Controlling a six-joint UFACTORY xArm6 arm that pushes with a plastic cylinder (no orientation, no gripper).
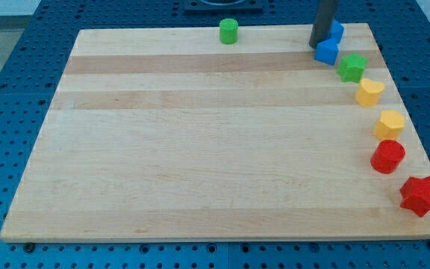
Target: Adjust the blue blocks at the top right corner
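Two blue blocks sit at the board's top right corner: one blue block [337, 31] near the top edge, partly hidden by the rod, and a blue block [327, 51] just below it. My tip [317, 45] stands at the left side of both, touching or nearly touching them. The rod rises out of the view's top.
A green star-like block [351, 67], a yellow heart block [369, 92], a yellow block [389, 124], a red cylinder [387, 157] and a red star [421, 196] run in an arc down the right edge. A green cylinder [228, 31] stands at the top edge, middle.
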